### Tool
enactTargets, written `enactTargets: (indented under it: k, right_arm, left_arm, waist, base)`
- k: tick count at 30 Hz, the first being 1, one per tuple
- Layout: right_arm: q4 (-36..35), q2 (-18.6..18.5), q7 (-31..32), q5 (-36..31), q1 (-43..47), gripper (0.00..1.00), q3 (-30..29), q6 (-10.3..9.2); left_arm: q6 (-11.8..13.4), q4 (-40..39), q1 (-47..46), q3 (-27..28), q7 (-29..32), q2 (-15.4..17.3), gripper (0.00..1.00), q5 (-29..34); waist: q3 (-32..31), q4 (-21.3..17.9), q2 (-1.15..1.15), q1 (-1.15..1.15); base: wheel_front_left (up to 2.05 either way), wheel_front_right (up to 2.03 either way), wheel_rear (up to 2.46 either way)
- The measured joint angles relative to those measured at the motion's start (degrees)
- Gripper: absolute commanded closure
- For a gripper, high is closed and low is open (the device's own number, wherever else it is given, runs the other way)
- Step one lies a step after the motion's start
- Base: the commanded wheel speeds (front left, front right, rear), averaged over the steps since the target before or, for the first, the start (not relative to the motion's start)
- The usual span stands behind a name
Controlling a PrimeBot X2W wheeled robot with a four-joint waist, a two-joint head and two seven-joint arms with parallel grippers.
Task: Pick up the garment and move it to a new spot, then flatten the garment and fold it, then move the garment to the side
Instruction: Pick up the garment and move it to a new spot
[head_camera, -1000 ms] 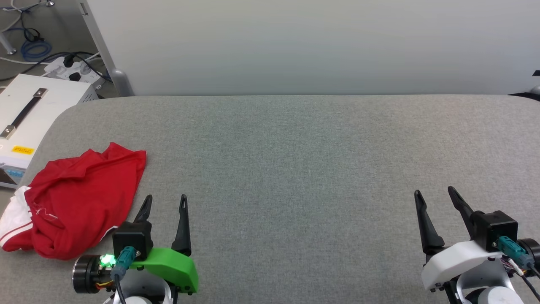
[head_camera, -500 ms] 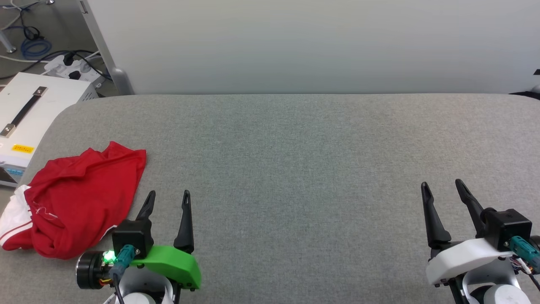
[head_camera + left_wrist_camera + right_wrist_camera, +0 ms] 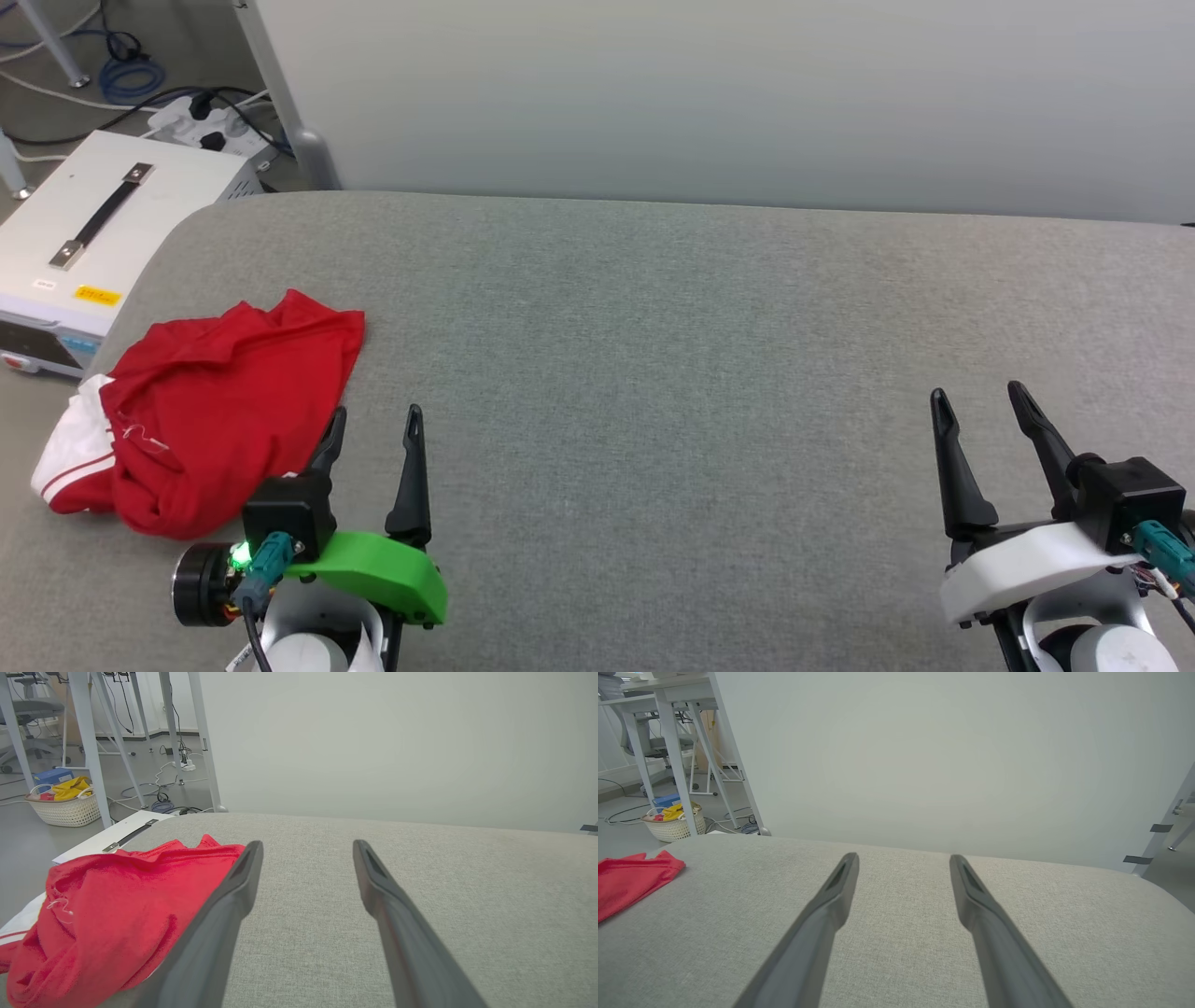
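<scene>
Beyond the garment (image 3: pixel 117 905), a basket (image 3: pixel 65 814) holds yellow cloth (image 3: pixel 70 788).

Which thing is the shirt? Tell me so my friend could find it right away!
Find the big grey cloth-covered table and go to its left end, by the white box with a black handle. Beside the robot's left hand lies a crumpled shirt. It is the one bright red thing there, with a white striped sleeve poking out.
</scene>
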Motion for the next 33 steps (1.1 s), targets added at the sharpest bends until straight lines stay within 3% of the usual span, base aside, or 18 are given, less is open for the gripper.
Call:
enactTargets:
  k: [33]
  right_arm:
    - [-1.4, -0.8, -0.5, -0.3, 0.0, 0.00, 5.2, -0.01]
  left_arm:
    - [-0.5, 0.6, -0.3, 3.8, -4.0, 0.0, 0.00, -3.6]
  waist:
    - [0.3, 21.8, 0.00, 0.00]
  base:
    - [0.00, 0.00, 0.00]
